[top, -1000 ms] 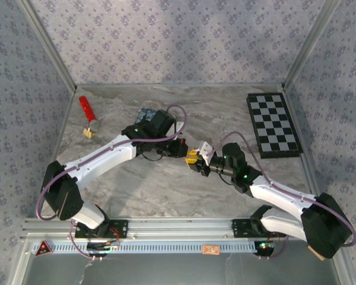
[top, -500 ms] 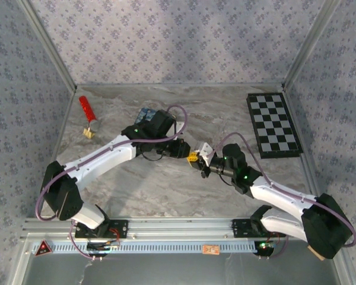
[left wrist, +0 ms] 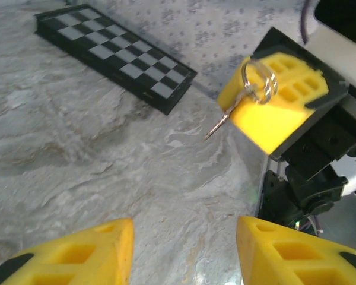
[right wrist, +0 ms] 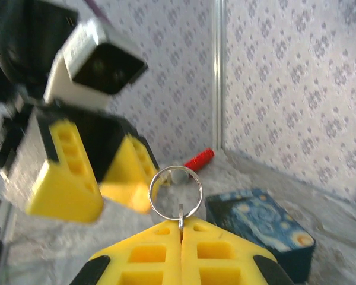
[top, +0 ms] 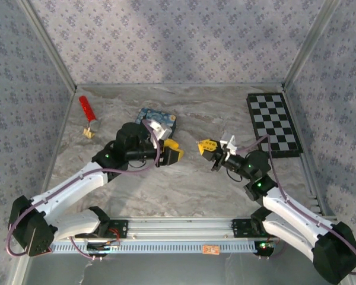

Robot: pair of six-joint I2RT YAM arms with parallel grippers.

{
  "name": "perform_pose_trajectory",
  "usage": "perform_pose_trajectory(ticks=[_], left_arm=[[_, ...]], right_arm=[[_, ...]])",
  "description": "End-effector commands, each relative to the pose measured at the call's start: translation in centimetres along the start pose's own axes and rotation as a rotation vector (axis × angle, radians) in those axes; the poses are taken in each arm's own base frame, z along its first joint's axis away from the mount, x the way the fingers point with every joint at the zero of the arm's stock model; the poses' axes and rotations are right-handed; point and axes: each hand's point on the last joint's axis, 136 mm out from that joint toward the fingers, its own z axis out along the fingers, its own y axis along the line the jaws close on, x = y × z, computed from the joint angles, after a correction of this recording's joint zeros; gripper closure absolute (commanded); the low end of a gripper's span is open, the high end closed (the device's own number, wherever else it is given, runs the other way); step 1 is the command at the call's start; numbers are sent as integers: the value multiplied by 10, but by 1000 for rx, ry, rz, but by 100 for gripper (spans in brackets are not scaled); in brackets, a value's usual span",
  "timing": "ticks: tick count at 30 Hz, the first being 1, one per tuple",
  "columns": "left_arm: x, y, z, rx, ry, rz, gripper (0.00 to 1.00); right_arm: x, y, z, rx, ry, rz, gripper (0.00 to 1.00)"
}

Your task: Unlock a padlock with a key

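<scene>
top view: my left tool (top: 173,152) and right tool (top: 206,144) face each other above the desk (top: 166,184). left wrist: left jaws parted, nothing between — the key (left wrist: 224,119) hangs from the clenched right tool. right wrist: the key (right wrist: 175,193) pinched in the yellow jaws.

Grippers split! left gripper (top: 171,153), a second ago nose to nose with right gripper (top: 207,144) mid-table, now pulled back left, clear gap between them. Whole left arm (top: 77,184) folded back, elbow dropped toward near-left corner. Now left fingers (left wrist: 77,249) spread apart, nothing between. Right gripper swung right and a touch farther, toward chessboard (top: 274,124), jaws pressed together on key (left wrist: 216,126), ring (right wrist: 175,193) poking up above them. Blue tin (top: 149,113), before mostly hidden under left wrist, now largely uncovered.
</scene>
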Motion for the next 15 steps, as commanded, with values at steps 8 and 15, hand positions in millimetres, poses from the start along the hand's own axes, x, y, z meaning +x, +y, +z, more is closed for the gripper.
perform_pose_trajectory(ticks=[8,15], left_arm=[[-31,-62,-5,327,-117,293,63],[-24,-80,0,396,-104,354,71]], right_arm=[[-45,36,-3,-132,-150,72,100],[-51,54,1,-191,-162,61,100]])
